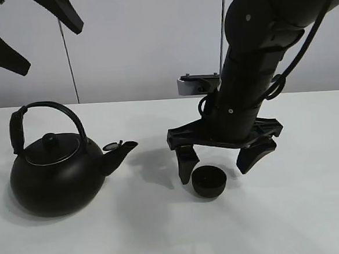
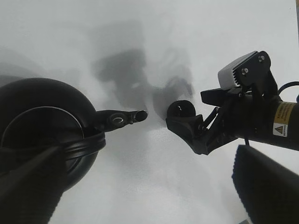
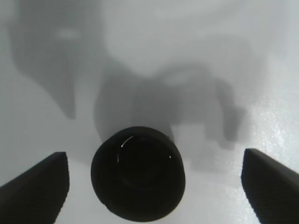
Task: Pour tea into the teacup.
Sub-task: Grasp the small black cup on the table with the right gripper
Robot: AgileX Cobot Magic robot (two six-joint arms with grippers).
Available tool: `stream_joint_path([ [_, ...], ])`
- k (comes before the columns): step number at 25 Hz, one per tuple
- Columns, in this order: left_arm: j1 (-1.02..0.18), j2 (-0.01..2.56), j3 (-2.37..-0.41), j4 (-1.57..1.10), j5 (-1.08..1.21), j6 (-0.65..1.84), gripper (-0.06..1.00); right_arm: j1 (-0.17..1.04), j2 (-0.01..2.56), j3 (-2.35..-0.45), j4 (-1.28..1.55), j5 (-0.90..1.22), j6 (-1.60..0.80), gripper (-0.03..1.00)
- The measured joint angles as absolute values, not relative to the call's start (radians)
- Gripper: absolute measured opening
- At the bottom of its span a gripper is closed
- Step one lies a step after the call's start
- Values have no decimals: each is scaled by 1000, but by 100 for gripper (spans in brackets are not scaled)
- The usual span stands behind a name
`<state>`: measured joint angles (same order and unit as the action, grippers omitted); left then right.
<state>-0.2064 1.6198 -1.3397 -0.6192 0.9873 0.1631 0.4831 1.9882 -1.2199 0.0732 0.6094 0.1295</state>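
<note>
Black: one kettle (image 1: pixel 51 176), one teacup (image 1: pixel 208 181), right claw (image 1: pixel 218 170) straddling it.

Black kettle (image 2: pixel 42 135) sits on the white surface (image 2: pixel 140 196), spout (image 2: pixel 122 117) aimed at the tiny teacup (image 2: pixel 181 108). There's the right claw (image 2: pixel 195 116), spread around that cup. Up close, the left claw (image 2: pixel 148 151) gapes wide, fingers (image 2: pixel 266 186) blurred.

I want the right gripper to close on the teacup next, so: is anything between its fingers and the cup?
Nothing visible. The right gripper is open with a finger on either side of the teacup, and only bare table shows in both gaps. The kettle stands well off to the side.
</note>
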Motion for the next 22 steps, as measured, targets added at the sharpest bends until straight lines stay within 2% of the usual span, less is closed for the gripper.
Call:
stream_joint_path([
  [4,-206,1620,-1340,-619,987,163,69,483,1988,-1220,73,610,129,69],
  [9,-206,1620,-1340,-619,987,163,69,483,1988,-1221,75,612,129,63],
  [18,-206,1620,-1340,-619,986,163,69,519,1988,-1221,69,613,131,62],
  [22,-206,1620,-1340,-619,986,163,69,537,1988,-1221,23,616,187,56],
])
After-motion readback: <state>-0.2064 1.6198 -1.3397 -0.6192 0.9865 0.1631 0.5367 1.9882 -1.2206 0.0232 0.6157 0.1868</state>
